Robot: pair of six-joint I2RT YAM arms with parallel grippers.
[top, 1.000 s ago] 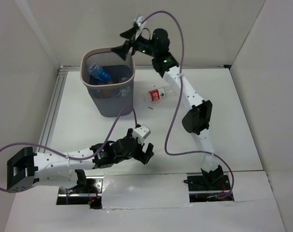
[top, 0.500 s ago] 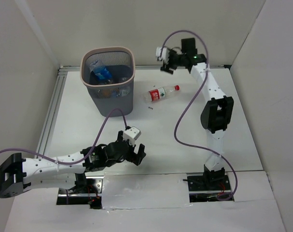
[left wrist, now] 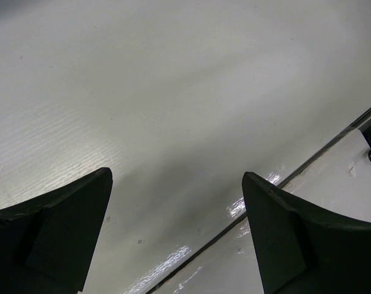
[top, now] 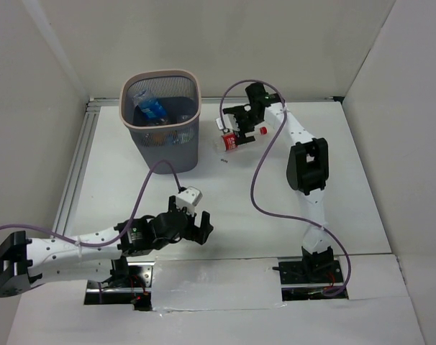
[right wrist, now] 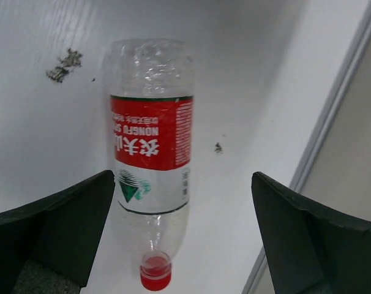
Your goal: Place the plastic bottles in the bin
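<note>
A clear plastic bottle with a red label (right wrist: 150,147) and a red cap lies on its side on the white table, to the right of the bin (top: 160,74). My right gripper (right wrist: 183,176) hovers just above it, open, its fingers (right wrist: 57,226) either side of the neck end without touching. From above, the right gripper (top: 236,128) covers much of this bottle (top: 230,142). Inside the bin lie a blue-labelled bottle (top: 152,109) and another clear one (top: 182,117). My left gripper (top: 193,224) stands open and empty over bare table (left wrist: 173,92) near the front.
The tall mesh bin stands at the back left next to a metal rail (top: 81,154). White walls close in the table on three sides. A seam (left wrist: 296,174) and taped strip run along the near edge by the arm bases. Purple cables loop off both arms.
My right arm has swung from above the bin over to the right and down onto the red-labelled bottle. The left arm has drawn back a little toward the near left.
</note>
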